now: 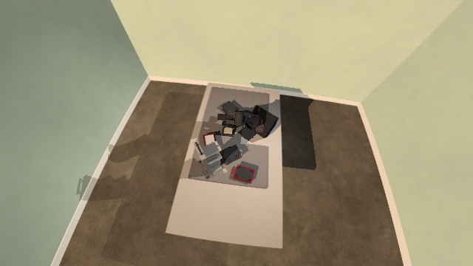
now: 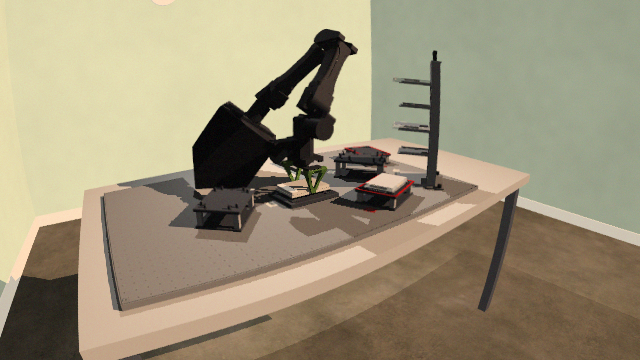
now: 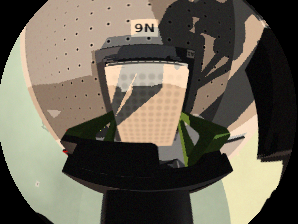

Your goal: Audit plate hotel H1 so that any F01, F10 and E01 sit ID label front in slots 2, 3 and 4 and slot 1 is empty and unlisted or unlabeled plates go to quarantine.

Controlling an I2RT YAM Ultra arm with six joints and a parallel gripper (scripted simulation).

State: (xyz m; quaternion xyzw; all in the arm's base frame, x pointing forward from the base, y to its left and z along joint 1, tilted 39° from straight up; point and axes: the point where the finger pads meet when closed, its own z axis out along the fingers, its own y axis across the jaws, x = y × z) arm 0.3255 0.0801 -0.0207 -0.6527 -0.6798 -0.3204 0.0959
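Note:
A pale microplate (image 1: pixel 228 131) (image 2: pixel 299 188) (image 3: pixel 145 112) is between the green fingers of my gripper (image 2: pixel 305 184) (image 3: pixel 147 113), which is shut on its long sides. The plate is at the dark nest N6 (image 2: pixel 311 201) (image 3: pixel 145 52), low over or on it; the exact contact is hidden. No ID on it is readable. The hotel H1 (image 1: pixel 204 162) (image 2: pixel 434 125) stands at the far right in the exterior view, with four shelves. Pale thin shapes show on the top shelf and the second from the bottom; their labels are unreadable.
A red-edged nest (image 1: pixel 204 140) (image 2: pixel 361 190) beside N6 holds a white plate. Another red-edged nest (image 1: pixel 244 174) (image 2: pixel 367 149) shows no plate. Dark raised stands are at the front left (image 2: pixel 225 200) and before the far red nest (image 2: pixel 361 160). The arm's base is behind N6.

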